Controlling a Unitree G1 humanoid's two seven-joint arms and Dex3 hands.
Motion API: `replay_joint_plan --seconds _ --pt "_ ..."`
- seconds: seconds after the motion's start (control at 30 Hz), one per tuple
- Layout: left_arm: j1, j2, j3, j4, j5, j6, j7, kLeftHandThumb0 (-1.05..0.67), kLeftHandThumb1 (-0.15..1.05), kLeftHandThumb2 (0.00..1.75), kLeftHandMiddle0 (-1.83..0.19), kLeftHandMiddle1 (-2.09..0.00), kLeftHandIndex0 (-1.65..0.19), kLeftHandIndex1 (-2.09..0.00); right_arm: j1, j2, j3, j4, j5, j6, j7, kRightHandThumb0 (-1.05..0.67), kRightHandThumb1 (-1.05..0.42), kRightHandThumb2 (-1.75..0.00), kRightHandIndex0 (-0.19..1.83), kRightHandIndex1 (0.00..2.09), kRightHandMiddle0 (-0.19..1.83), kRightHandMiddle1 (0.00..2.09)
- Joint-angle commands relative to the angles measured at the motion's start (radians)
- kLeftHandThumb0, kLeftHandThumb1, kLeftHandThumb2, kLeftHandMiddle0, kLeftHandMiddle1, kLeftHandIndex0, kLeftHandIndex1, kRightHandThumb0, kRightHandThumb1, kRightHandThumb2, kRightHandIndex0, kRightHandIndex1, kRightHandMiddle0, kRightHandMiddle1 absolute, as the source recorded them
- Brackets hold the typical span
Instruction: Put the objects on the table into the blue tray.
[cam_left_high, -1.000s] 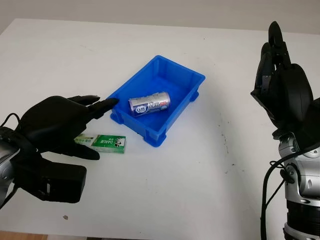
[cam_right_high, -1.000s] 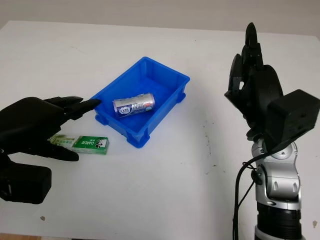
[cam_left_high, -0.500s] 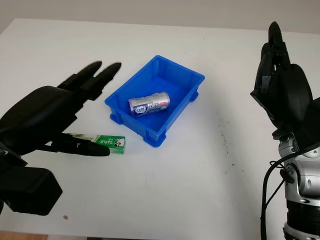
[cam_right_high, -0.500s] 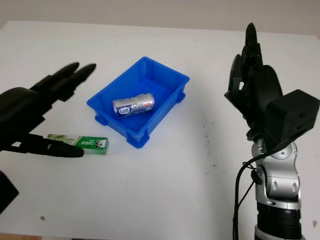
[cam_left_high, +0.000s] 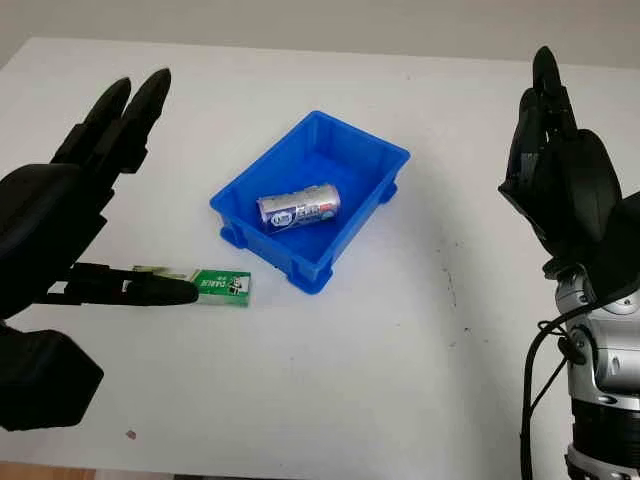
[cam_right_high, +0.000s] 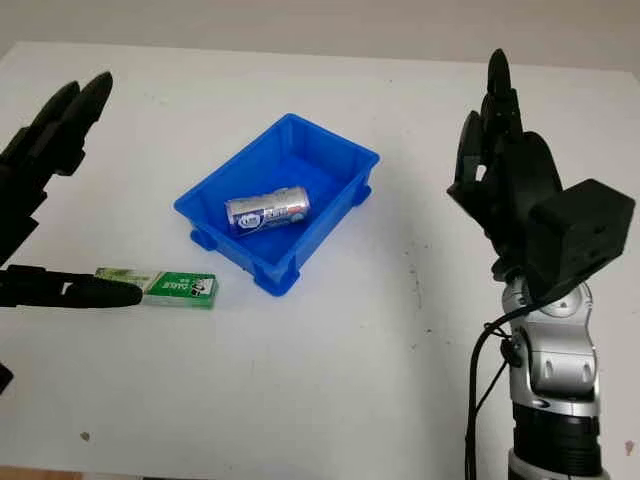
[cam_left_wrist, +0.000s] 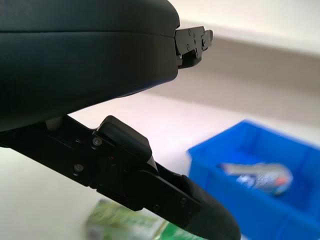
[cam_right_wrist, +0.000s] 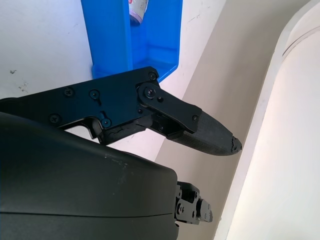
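Note:
A blue tray (cam_left_high: 362, 158) sits mid-table with a silver can (cam_left_high: 299, 207) lying on its side inside it. A green flat box (cam_left_high: 222, 287) lies on the white table just left of the tray's near corner. My left hand (cam_left_high: 95, 215) is open and raised at the left, its thumb stretched over the box's left end and its fingers pointing away up the table. In the left wrist view the green box (cam_left_wrist: 125, 226) shows under the thumb, with the blue tray (cam_left_wrist: 210, 170) and silver can (cam_left_wrist: 257, 176) beyond. My right hand (cam_left_high: 555, 170) is open, held upright at the right.
The white table (cam_left_high: 380, 360) stretches around the tray, with a few dark specks to the tray's right and bare room in front. The table's far edge meets a grey wall.
My left hand rose and swung left, away from the tray, its fingers now pointing up the table. The green box, tray, can and right hand stayed put.

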Motion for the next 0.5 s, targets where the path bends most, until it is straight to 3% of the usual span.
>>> replay_joint_plan --seconds 0.0,0.47 --pt "0.016 0.019 -0.004 -0.029 0.030 0.018 -0.017 -0.95 0.87 0.05 0.19 -0.02 0.16 -0.03 -0.005 -0.005 -0.008 -0.006 0.001 -0.011 0.002 -0.62 -1.05 -0.88 -0.19 0.00 -0.19 0.00" --pt "-0.050 0.035 -0.232 0.108 0.136 0.046 -0.083 -0.92 0.89 0.05 0.17 -0.02 0.16 -0.04 -0.004 -0.014 -0.019 -0.012 0.018 -0.010 0.024 -0.60 -1.05 -0.90 -0.19 0.00 -0.19 0.00"
